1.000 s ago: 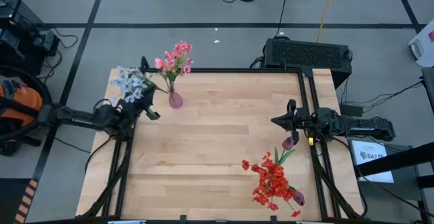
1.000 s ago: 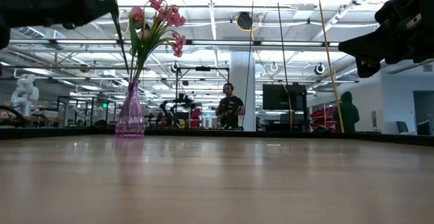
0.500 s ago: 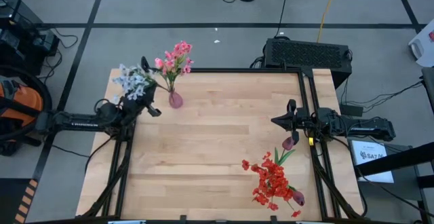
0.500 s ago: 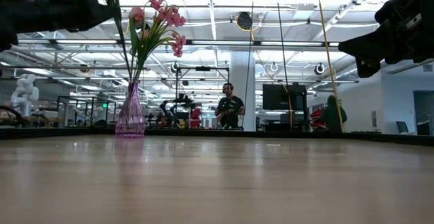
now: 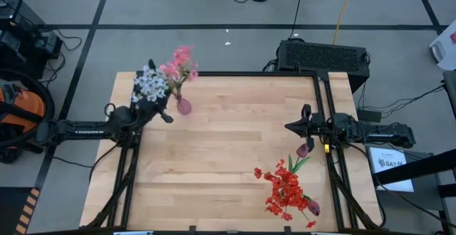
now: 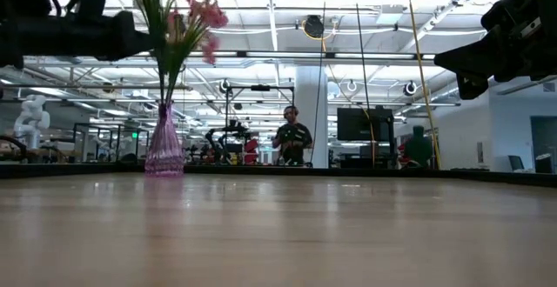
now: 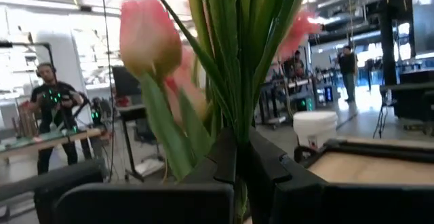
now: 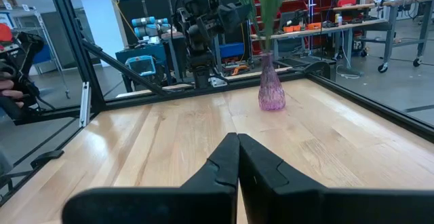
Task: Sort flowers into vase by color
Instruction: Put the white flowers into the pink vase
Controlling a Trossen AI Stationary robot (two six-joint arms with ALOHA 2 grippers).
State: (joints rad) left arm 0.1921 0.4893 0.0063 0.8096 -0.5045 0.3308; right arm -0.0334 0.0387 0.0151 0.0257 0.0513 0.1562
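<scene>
Left gripper (image 5: 162,114), clenched on the pale flower bunch (image 5: 151,84), has swung toward the vase (image 5: 184,106) at your desk's (image 5: 228,157) eleven o'clock, crowding the pink flowers (image 5: 179,63); insertion looks next. Right gripper (image 5: 291,127) waits clenched at three o'clock.

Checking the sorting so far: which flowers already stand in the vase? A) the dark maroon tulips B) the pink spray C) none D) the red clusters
B: pink blooms rise on green stems from the vase at the table's far left, while the red clusters and a maroon tulip lie on the table near the right side.
</scene>
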